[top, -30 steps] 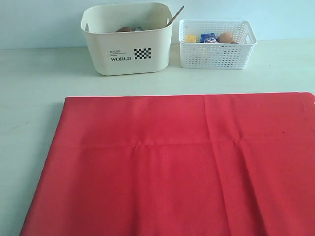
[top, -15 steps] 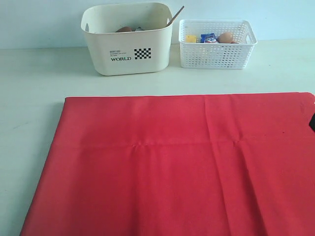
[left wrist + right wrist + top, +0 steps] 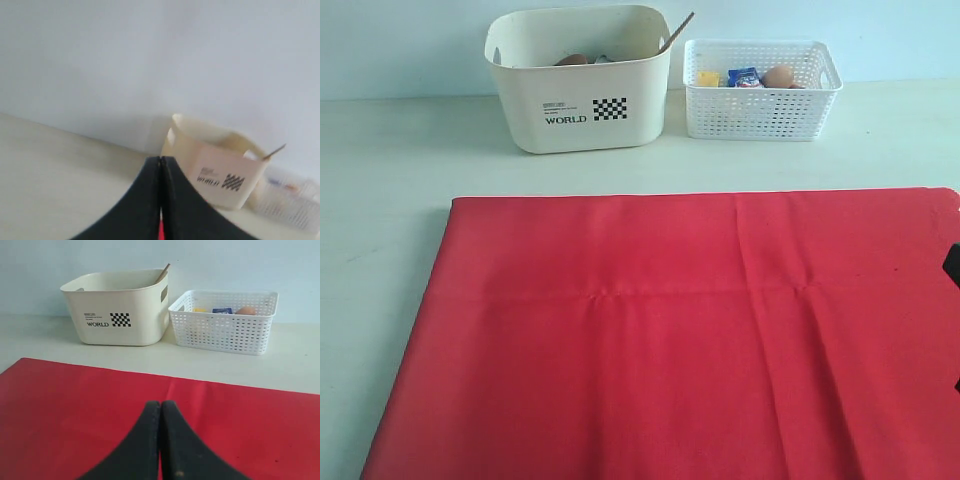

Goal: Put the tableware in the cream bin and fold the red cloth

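The red cloth (image 3: pixel 680 330) lies flat and spread over the front of the table, with shallow creases. Behind it stands the cream bin (image 3: pixel 580 110), marked WORLD. A dark wooden spoon handle (image 3: pixel 677 32) sticks out over its rim, and a brown plate edge (image 3: pixel 573 60) shows inside. Other tableware is hidden by the bin wall. My right gripper (image 3: pixel 160 404) is shut and empty, hovering over the cloth (image 3: pixel 75 410) and facing the bin (image 3: pixel 117 315). My left gripper (image 3: pixel 160 161) is shut and empty, with the bin (image 3: pixel 220 170) beyond it.
A white lattice basket (image 3: pixel 760 110) with toy foods stands right of the bin. A black part of the right arm (image 3: pixel 952 262) pokes in at the right edge of the exterior view. Bare pale table (image 3: pixel 390 160) lies left of and behind the cloth.
A black part of the right arm has entered the exterior view at its right edge and crept a little further in. The cloth, bin and basket have not moved.
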Tool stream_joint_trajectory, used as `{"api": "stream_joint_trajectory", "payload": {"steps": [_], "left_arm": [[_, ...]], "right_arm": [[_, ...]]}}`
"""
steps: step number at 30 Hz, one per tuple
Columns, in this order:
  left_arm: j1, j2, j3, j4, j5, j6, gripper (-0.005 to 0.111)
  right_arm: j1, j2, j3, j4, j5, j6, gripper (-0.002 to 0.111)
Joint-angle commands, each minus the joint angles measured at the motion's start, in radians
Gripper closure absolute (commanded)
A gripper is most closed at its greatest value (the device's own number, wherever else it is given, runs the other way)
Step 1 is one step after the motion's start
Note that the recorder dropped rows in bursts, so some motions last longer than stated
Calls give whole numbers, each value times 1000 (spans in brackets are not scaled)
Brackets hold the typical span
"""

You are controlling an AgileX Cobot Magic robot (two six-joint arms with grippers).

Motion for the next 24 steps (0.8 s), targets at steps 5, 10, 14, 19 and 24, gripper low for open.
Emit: {"api": "stream_joint_trajectory", "payload": {"steps": [5, 10, 14, 19, 24], "left_arm": [[-8, 40, -51, -14, -43, -65, 106], [-8, 285, -119, -14, -39, -36, 106], [-8, 507, -169, -9, -41, -4, 106], [-8, 802, -216, -5, -67, 53, 100], [-70, 1036, -257, -5, -94, 80, 66]], "right_arm": [[-4, 7, 5, 0, -19, 45, 108], [-4, 24, 5, 0, -28, 45, 108], [-4, 24, 5, 0, -28, 45, 108], [-4, 24, 5, 0, -28, 45, 108], [-4, 24, 5, 0, -28, 45, 108]]}}
